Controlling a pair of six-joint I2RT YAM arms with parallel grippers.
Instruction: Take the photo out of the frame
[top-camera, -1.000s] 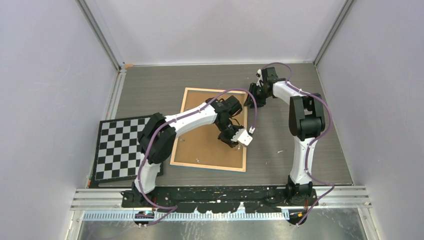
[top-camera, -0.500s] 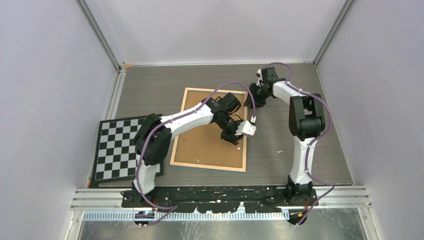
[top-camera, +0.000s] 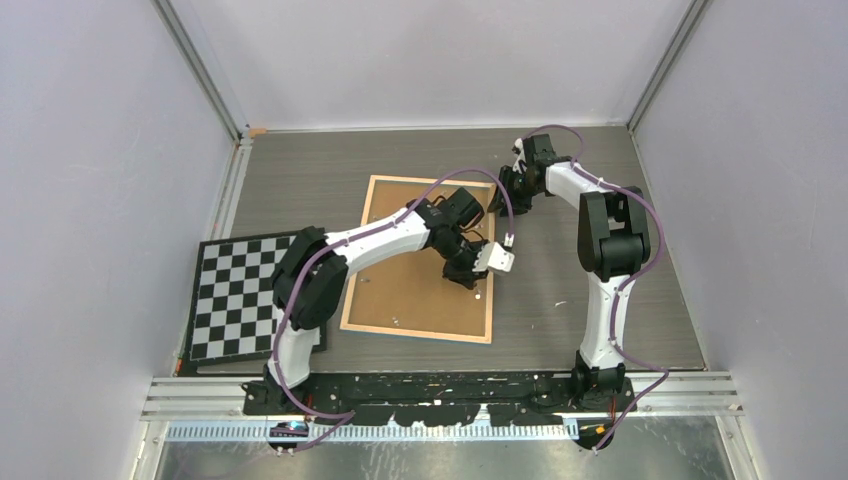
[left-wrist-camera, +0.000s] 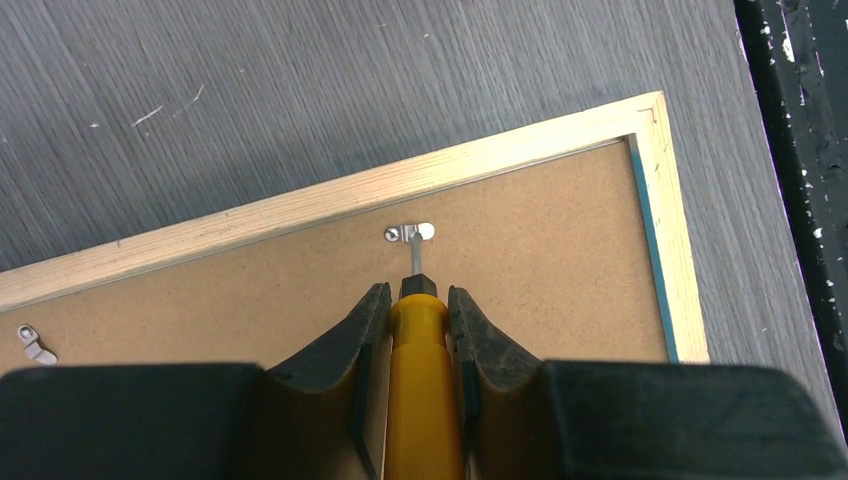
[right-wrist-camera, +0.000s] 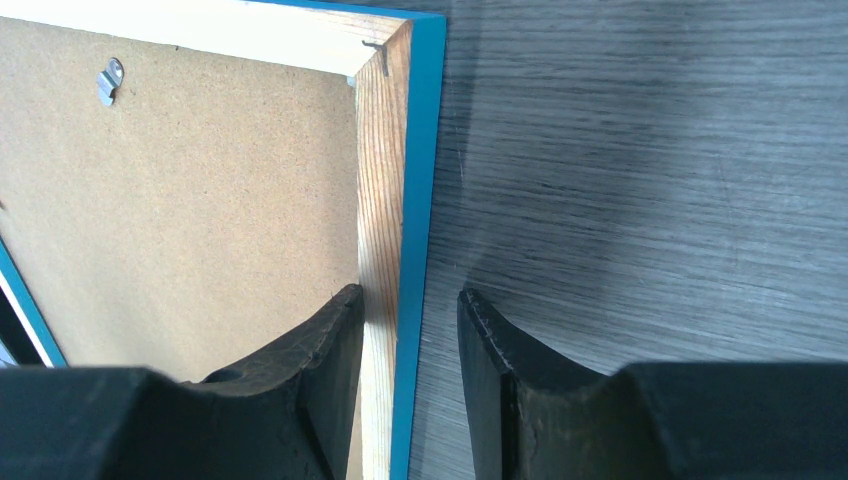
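1. The frame (top-camera: 400, 300) lies face down mid-table, brown fibreboard back up, with a light wood rim and a blue edge. The photo is not visible; I judge it is under that backing.
2. The left gripper (left-wrist-camera: 418, 290) is closed round a yellow-handled screwdriver (left-wrist-camera: 424, 370). The shaft tip touches a small metal tab (left-wrist-camera: 411, 232) just inside the rim.
3. The right gripper (right-wrist-camera: 410, 295) is at the frame's far right corner, jaws part open astride the rim. The inner jaw is over the backing. The outer jaw stands clear of the blue edge, so there is no clamp that I can see.
4. Risk: the tip has a narrow hold on the tab. Pushed at a slant, it could skid off and gouge the fibreboard.
5. Risk: with the corner only straddled, a sideways shove on the tab may pivot or slide the whole frame on the table.
6. Risk: another tab (left-wrist-camera: 35, 343) shows further along the rim. Lifting the backing with any tab over it would bend or jam the board.
7. Surface: a grey wood-grain table (top-camera: 300, 170), flat, with faint scuffs. A checkerboard (top-camera: 240, 295) lies at the left, just beside the frame.
8. Room: plain pale walls (top-camera: 100, 150) on three sides, with metal rails in the corners. Lighting is even.
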